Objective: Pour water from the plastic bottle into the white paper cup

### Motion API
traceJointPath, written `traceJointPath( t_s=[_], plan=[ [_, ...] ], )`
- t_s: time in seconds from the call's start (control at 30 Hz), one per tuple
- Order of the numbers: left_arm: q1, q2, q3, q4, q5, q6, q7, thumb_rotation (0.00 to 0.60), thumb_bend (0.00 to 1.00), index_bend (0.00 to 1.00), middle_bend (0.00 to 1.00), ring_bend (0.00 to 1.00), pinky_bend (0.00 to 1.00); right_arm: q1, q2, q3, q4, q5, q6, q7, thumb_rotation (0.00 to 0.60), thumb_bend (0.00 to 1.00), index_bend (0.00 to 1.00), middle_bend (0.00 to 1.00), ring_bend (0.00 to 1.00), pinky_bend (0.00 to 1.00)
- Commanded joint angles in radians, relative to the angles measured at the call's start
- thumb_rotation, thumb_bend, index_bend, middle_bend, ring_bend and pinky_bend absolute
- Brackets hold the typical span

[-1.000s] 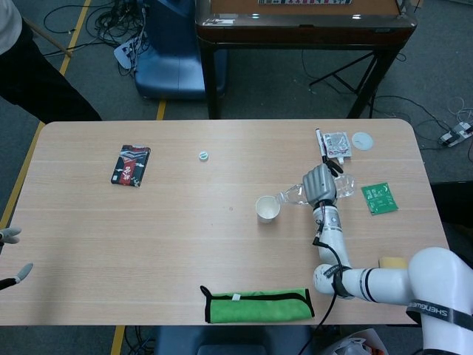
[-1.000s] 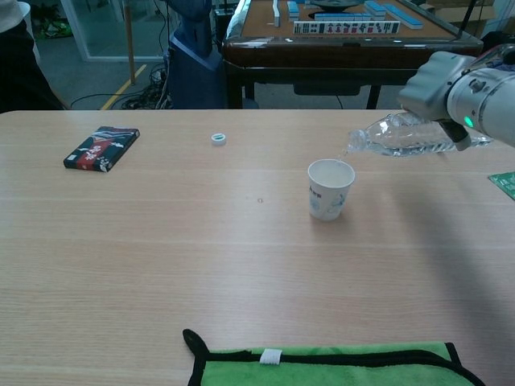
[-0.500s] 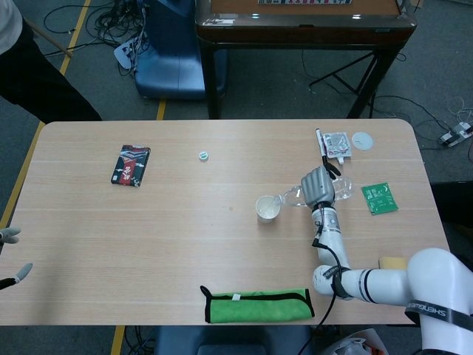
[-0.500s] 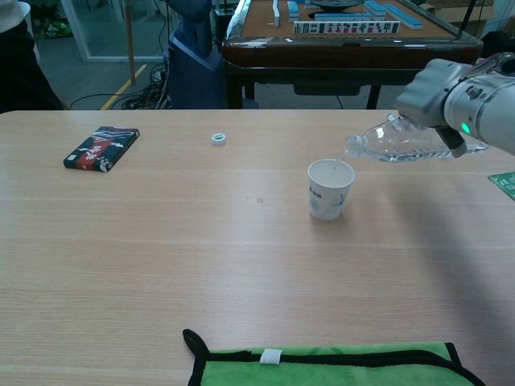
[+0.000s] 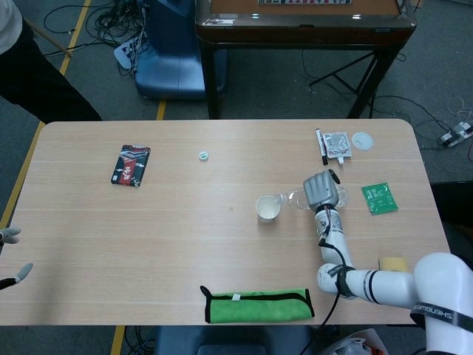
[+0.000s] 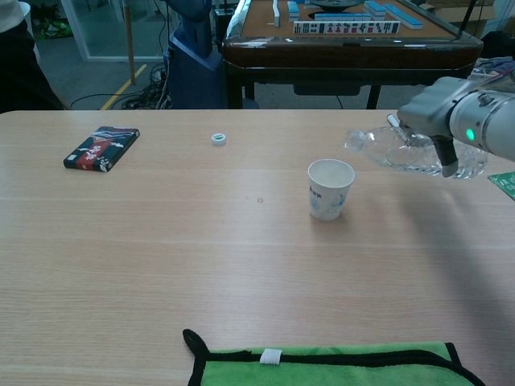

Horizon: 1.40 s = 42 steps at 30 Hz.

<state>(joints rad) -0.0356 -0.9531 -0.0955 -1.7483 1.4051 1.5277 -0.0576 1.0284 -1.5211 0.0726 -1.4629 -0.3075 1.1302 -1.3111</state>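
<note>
Left hand [image 5: 10, 255]: only pale fingertips show past the left edge of the light wooden tabletop [image 5: 185, 229] in the head view; they are spread apart.
Black and red flat packet [image 5: 131, 165]: lies near the far left corner of the tabletop.
Small white bottle cap [image 5: 203, 155]: lies near the far edge, well apart from the packet and from the cup.
Green folded cloth with black trim [image 5: 257, 305]: lies along the near edge, around the middle.
White paper cup [image 6: 330, 188]: stands upright right of the tabletop's middle, its mouth open.
Clear plastic bottle [image 6: 406, 149]: held off the tabletop, lying almost level, its uncapped neck pointing left toward the cup, just right of the cup's rim and above it.
Right hand [image 6: 437, 117]: its grey fingers are wrapped over the bottle's body, gripping it.
Black pen and small clear packet [image 5: 334, 143]: lie at the far right corner.
Green square sachet [image 5: 379, 198]: lies flat near the right edge.
</note>
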Motion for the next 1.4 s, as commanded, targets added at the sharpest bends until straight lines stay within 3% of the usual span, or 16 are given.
traceJointPath(
  t_s=[0.03,0.37,0.63,0.87,1.13,1.4],
  plan=[
    [0.0,0.0,0.0,0.0,0.001,0.0,0.001,0.6,0.14,0.31,0.4,0.36,0.68,-0.037,0.004,0.018,0.019,-0.04,-0.043,0.103,0.6,0.27,0.61,0.62,0.46,0.47],
    [-0.003,-0.003,0.002,0.002,-0.001,-0.008,0.011,0.6,0.14,0.31,0.4,0.36,0.69,-0.147,0.018,0.03,0.064,-0.233,-0.102,0.421,0.6,0.28,0.61,0.62,0.46,0.47],
    [-0.008,-0.011,0.005,0.01,-0.005,-0.019,0.023,0.6,0.14,0.31,0.4,0.36,0.69,-0.248,-0.021,0.018,0.183,-0.498,-0.08,0.712,0.6,0.29,0.61,0.62,0.46,0.47],
    [-0.009,-0.014,0.006,0.011,-0.004,-0.018,0.027,0.6,0.14,0.31,0.4,0.36,0.68,-0.32,-0.09,0.04,0.296,-0.66,-0.064,1.009,0.6,0.29,0.61,0.62,0.46,0.47],
    [-0.009,-0.014,0.006,0.011,-0.006,-0.02,0.026,0.6,0.14,0.31,0.4,0.36,0.68,-0.36,-0.157,0.058,0.408,-0.797,-0.083,1.287,0.6,0.29,0.61,0.62,0.46,0.47],
    [-0.011,-0.013,0.01,0.014,-0.004,-0.029,0.025,0.6,0.14,0.31,0.4,0.36,0.68,-0.386,-0.218,0.086,0.489,-0.878,-0.066,1.487,0.6,0.31,0.61,0.6,0.46,0.47]
  ],
)
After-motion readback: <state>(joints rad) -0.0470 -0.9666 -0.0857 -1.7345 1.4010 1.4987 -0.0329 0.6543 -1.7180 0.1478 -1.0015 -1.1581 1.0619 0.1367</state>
